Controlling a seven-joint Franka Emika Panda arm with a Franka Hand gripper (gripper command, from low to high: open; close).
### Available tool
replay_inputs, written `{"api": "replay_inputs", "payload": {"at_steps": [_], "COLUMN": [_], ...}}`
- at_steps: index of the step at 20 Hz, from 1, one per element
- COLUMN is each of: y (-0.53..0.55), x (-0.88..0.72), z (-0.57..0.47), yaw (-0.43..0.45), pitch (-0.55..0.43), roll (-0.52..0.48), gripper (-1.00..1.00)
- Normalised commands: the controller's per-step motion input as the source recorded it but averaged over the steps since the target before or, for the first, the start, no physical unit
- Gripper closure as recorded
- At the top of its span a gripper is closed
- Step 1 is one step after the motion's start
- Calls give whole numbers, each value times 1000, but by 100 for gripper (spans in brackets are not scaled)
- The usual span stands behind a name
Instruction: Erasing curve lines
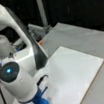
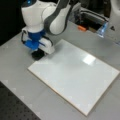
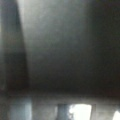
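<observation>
The gripper (image 2: 38,53) presses a black eraser (image 2: 37,55) at the whiteboard's (image 2: 75,75) corner on the grey table (image 2: 15,65); whether its jaws clamp cannot be told.

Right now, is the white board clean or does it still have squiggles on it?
Clean, as far as it shows: the white board looks blank in both front views. The hand sits at its corner with a black block, possibly hiding marks.

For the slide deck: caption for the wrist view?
Wrist view, close and dark: only grey surface visible, with no gripper, white board or curve lines discernible.
</observation>
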Motion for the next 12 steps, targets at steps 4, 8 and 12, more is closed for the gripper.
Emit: {"api": "replay_inputs", "payload": {"at_steps": [4,8,12], "y": [-15,34,73], "x": [-82,-98,-143], "z": [-24,50,164], "yaw": [-178,-140,-100], "pitch": [-64,-53,-32], "roll": [5,-10,-39], "gripper": [-100,-100,-100]}}
